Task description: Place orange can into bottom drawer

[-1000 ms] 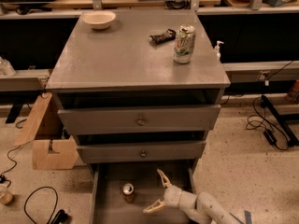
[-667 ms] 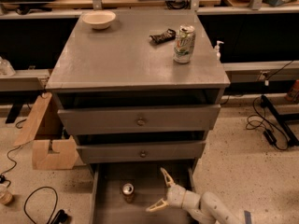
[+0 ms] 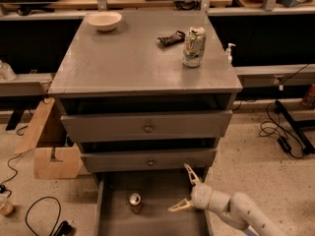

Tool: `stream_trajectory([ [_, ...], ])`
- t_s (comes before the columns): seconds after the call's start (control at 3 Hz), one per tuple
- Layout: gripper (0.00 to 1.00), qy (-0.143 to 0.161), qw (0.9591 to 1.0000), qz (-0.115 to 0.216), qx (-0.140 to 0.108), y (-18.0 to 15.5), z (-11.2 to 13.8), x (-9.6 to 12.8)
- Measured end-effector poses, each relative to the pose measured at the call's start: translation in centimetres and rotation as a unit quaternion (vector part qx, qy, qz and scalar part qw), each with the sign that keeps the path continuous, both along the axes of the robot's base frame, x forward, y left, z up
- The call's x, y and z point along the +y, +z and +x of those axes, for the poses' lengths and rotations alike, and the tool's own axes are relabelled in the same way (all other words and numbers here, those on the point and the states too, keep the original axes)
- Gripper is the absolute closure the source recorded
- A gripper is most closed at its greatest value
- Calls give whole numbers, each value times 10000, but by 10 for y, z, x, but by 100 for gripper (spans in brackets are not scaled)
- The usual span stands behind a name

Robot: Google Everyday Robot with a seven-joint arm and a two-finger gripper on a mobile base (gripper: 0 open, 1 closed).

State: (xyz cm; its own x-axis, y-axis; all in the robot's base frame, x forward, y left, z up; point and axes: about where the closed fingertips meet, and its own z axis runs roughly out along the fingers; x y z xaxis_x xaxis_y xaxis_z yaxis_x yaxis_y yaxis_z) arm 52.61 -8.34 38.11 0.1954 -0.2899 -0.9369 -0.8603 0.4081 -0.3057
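With its two fingers spread wide and holding nothing, the end effector (image 3: 183, 191) hangs over the right side of the bottom drawer (image 3: 160, 219). Over the last second it has drifted slightly right, away from the orange can (image 3: 135, 202), which has not moved. That suggests the can is released and the placing is essentially done. The can stands upright on the open drawer's floor, left of the fingers and clear of them: small, coppery-brown, with a silver top. Above, a white-and-green can (image 3: 193, 46) rests on the cabinet's surface (image 3: 123, 58).
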Motion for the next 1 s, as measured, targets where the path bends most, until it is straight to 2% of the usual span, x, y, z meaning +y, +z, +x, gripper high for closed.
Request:
stream_trajectory([
  [0.33, 0, 2, 9979, -612, -193, 46, 16, -23],
  [0.67, 0, 231, 9873, -1531, -355, 104, 39, -43],
  [1.0, 0, 184, 9746, -2149, -602, 155, 48, -58],
])
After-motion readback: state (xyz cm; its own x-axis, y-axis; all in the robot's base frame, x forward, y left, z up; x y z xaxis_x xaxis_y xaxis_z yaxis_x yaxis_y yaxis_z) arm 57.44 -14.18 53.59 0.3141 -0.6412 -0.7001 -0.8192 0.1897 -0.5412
